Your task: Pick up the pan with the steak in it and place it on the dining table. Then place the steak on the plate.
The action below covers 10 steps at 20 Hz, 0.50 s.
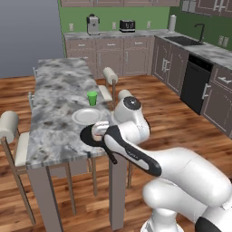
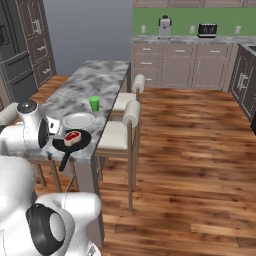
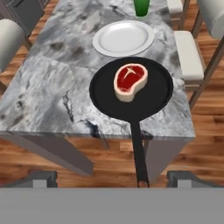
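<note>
On the left of the hand view lies the bare marbled top of the desk (image 3: 48, 83), the dining table of the task. Further right, the plate (image 3: 123, 38) sits empty in the near half of the desk, with a small green cup (image 3: 141, 7) just beyond it. Directly in front of the plate, touching or nearly touching its rim, rests the pan (image 3: 151, 98), flat on the desk close to the near edge, its long handle (image 3: 138, 153) jutting out over the floor. The steak (image 3: 129, 82) lies inside the pan, a little off centre toward the plate.

So the first half looks done: pan and steak are on the desk. Left to do is moving the steak onto the plate.

The claw (image 3: 112, 178) hovers above the handle's end with its jaws spread wide, gripping nothing.
</note>
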{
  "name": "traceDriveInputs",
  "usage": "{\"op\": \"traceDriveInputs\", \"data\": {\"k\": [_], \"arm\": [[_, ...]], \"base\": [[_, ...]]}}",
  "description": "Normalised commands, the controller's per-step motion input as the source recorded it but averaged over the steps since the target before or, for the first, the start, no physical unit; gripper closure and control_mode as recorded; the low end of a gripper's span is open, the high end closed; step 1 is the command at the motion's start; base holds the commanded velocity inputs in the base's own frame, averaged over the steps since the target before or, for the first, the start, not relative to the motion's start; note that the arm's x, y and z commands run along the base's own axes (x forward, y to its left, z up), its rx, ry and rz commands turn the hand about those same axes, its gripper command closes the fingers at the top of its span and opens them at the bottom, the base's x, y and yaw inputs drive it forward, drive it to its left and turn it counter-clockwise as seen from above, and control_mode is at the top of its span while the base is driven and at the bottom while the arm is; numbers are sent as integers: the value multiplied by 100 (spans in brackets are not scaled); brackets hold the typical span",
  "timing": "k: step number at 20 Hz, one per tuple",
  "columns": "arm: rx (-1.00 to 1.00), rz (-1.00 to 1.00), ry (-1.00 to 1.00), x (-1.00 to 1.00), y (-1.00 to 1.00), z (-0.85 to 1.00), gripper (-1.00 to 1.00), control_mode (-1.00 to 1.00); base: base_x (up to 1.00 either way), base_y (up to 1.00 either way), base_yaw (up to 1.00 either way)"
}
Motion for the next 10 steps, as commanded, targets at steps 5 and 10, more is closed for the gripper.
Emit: {"op": "traceDriveInputs", "data": {"k": [5,10], "arm": [[0,0,1,47,0,-1,-100,-100],[0,-1,0,68,0,-11,-100,-100]], "base": [[0,0,0],[0,0,0]]}}
